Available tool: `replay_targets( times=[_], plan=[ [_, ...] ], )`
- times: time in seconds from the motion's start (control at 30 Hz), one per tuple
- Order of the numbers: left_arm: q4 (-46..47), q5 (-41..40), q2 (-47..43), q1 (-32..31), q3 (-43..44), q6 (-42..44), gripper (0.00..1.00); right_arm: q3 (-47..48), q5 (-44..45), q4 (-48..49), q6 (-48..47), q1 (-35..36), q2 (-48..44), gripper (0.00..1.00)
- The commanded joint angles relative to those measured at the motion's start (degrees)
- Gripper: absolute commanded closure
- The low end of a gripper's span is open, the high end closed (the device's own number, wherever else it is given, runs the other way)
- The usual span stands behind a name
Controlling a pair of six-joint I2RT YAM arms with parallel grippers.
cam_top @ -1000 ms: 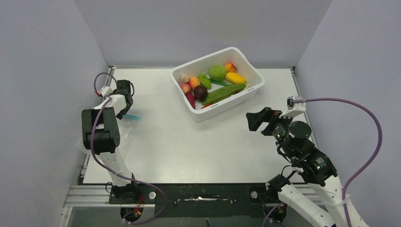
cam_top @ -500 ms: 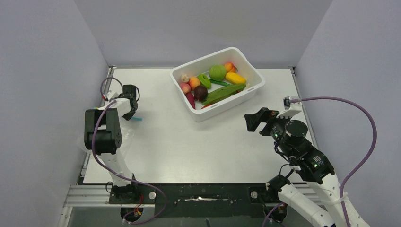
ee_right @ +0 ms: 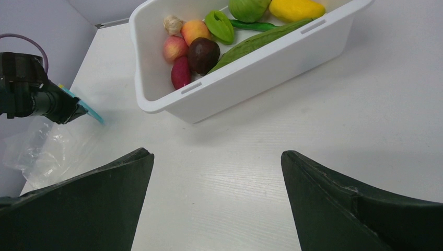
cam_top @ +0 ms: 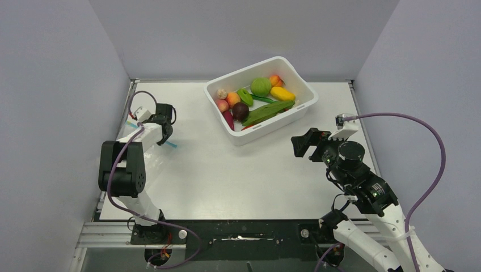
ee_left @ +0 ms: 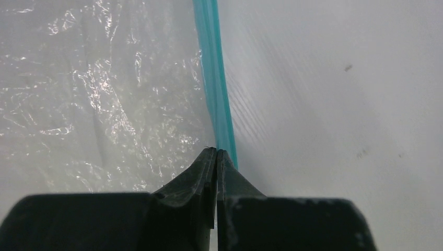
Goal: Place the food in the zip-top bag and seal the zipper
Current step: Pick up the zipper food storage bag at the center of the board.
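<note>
The zip-top bag (ee_left: 104,94) is a clear crinkly pouch lying flat at the table's left side, also seen in the right wrist view (ee_right: 47,151). Its zipper (ee_left: 214,78) is a teal-blue strip along the rim. My left gripper (ee_left: 216,152) is shut on that rim, and the strip sticks out on both sides of the tips (cam_top: 172,145). The food lies in the white tub: peaches (cam_top: 233,98), a green ball (cam_top: 261,86), a dark fruit (ee_right: 203,55) and a pale garlic bulb. My right gripper (ee_right: 217,154) is open and holds nothing, above the table in front of the tub.
The white tub (cam_top: 272,127) stands at the back centre, angled, and also holds a long green vegetable (cam_top: 266,111) and a yellow piece (cam_top: 282,93). Grey walls close in on the left, back and right. The right arm's purple cable (cam_top: 431,147) loops on the right.
My left gripper has shut on the bag's blue rim and moved right, away from the left wall, drawing the rim with it. The right gripper has crept slightly left, still open.
</note>
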Motion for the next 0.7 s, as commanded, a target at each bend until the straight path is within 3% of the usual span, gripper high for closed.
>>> replay_targets(
  times=[0.0, 0.67],
  plan=[
    [2.7, 1.1, -7.6, -4.0, -2.2, 0.0, 1.0, 0.4, 0.2, 2.8, 0.3, 0.4, 1.0, 0.01],
    [4.6, 10.6, -30.0, -24.0, -12.2, 6.3, 1.0, 3.0, -2.4, -0.5, 6.3, 0.3, 6.1, 0.03]
  ],
)
